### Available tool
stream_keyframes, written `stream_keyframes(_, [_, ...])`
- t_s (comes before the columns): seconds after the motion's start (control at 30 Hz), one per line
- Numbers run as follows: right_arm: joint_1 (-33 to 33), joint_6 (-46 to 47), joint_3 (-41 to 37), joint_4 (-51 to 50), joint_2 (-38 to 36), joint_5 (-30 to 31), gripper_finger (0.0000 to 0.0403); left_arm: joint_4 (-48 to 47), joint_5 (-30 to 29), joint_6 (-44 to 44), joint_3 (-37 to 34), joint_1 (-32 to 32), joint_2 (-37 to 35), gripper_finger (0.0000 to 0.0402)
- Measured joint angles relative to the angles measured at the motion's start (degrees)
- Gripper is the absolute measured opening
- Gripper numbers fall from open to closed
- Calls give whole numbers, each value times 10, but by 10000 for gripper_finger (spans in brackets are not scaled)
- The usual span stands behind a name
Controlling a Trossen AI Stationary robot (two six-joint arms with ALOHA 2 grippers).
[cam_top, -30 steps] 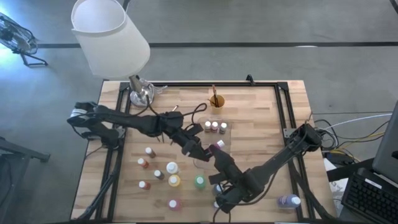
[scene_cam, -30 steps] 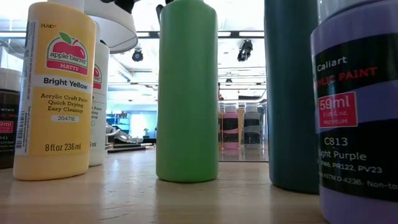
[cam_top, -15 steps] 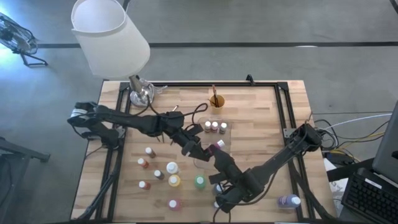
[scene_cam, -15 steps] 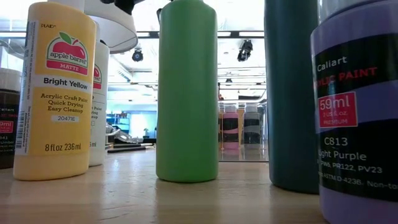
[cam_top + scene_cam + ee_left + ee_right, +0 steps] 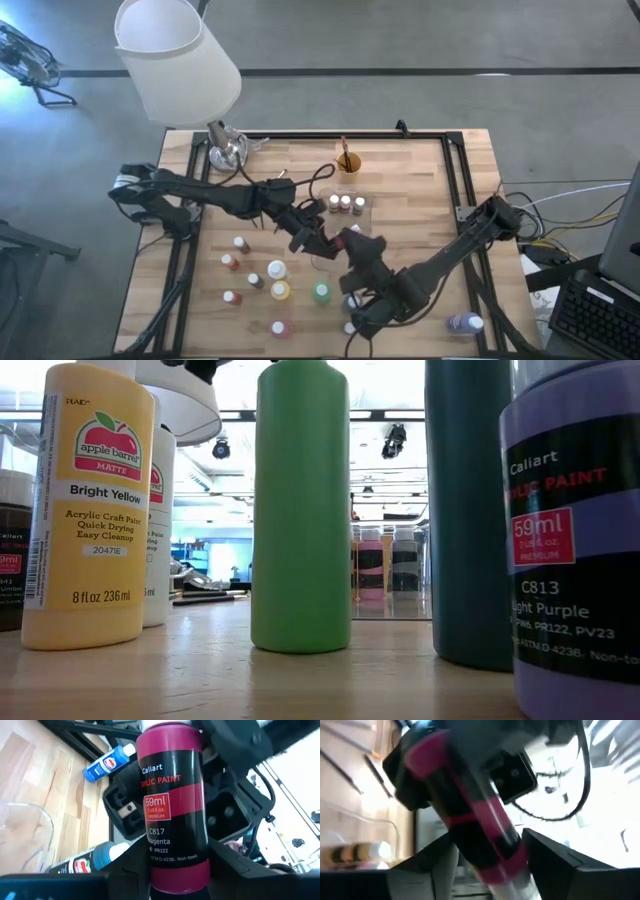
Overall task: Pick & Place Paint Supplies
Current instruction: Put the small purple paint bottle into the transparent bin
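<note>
Wooden table [image 5: 410, 190] under white lamp [image 5: 175, 60]

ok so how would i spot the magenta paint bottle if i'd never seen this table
Start at the wooden table, where the two dark arms meet near its middle. The magenta paint bottle is there, in the left tool. Unlike the bottles standing on the wood, it's off the table, with a black Magenta label.

We see a magenta paint bottle [image 5: 172, 802] with a black label held off the table near the middle, between the two arms. Three small bottles [image 5: 346, 204] stand in a row behind it. More bottles, among them a yellow one [image 5: 281, 291] and a green one [image 5: 321, 293], stand upright at the front left. A white-capped bottle [image 5: 464, 323] stands at the front right.
</note>
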Motion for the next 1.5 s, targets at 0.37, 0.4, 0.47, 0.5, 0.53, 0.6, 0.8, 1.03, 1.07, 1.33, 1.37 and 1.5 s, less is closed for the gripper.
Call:
stream_keyframes(0.37, [10,397,-12,-190,-96,-300,251,-14,-3,75,-2,7,-2,143])
stream_keyframes(0.4, [13,415,-16,-201,-100,-319,253,-14,-7,82,-2,9,-2,143])
stream_keyframes(0.47, [14,448,-23,-221,-113,-347,255,-17,-20,101,-2,10,-1,144])
stream_keyframes(0.5, [16,463,-28,-229,-123,-357,256,-17,-28,112,-2,10,-1,144])
stream_keyframes(0.53, [17,481,-36,-235,-134,-363,256,-15,-32,126,-2,10,-1,144])
stream_keyframes(0.6, [19,506,-57,-238,-153,-373,253,-14,-42,159,-2,10,-1,143])
stream_keyframes(0.8, [42,591,-155,-215,-223,-366,240,-14,-123,299,-2,2,-1,143])
stream_keyframes(1.03, [75,590,-320,-15,-329,-309,255,0,-266,451,-4,-33,-1,143])
stream_keyframes(1.07, [76,571,-343,27,-345,-296,259,7,-285,463,-4,-38,-1,143])
stream_keyframes(1.33, [57,381,-499,357,-453,-263,278,122,-346,499,-44,-55,-1,142])
stream_keyframes(1.37, [53,358,-513,393,-464,-263,279,139,-349,501,-52,-55,-1,142])
stream_keyframes(1.5, [37,260,-553,547,-497,-264,285,194,-357,504,-85,-54,-1,142])
